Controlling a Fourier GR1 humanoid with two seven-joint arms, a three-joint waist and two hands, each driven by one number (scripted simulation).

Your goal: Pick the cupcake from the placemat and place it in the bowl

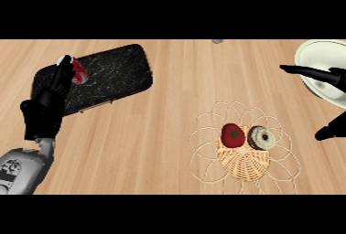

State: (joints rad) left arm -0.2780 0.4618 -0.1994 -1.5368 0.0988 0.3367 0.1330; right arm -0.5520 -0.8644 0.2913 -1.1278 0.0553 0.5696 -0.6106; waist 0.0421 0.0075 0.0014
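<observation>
While the wooden counter fills the whole view, the next largest thing on it is the dark tray, lying far left and tilted. A white bowl sits at the far right edge, only partly in view. Near the middle right lies a woven placemat with a looped edge, holding a red tomato and a round ringed pastry side by side.

Left hand — black, rising from its grey forearm at the near left — reaches up over the left end of the tray, its fingers curled round an object, of which only a red-and-white part shows at the fingertips. The object is thus at the tray's far left end, in the hand; whether it has left the tray cannot be told.

Right hand shows at the right edge, over the bowl's near rim, fingers straight and spread from the thumb, holding nothing.

Handling, as a judgement: a cupcake is light, with a soft top that crushes or smears easily and a firmer wrapped base, so the hold belongs low on the sides, kept upright. The bowl lies beyond the placemat, to the right.
</observation>
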